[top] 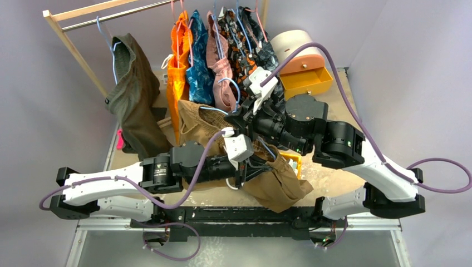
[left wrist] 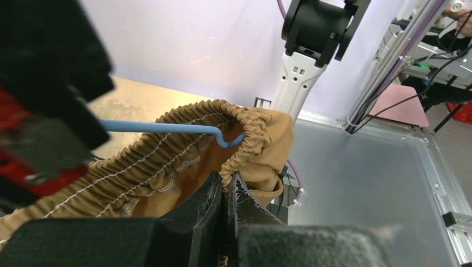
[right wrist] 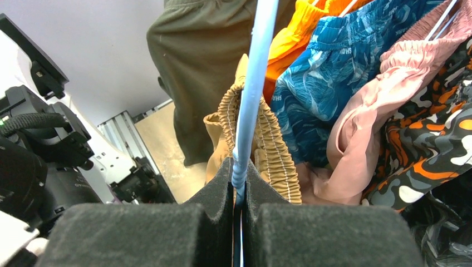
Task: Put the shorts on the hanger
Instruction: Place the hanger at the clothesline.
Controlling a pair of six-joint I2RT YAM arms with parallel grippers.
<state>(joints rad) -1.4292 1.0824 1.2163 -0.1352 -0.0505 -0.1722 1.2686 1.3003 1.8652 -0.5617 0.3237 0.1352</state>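
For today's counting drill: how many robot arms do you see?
2. Left arm, lower left, grips the tan shorts; right arm, lower right, grips the light-blue hanger. None seems hidden.

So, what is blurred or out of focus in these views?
Left wrist: own jaws and the left edge blur, shorts and hanger crisp. Right wrist: jaws soft up close, hanging clothes sharp. Top external: evenly lit, sharp throughout, no glare.
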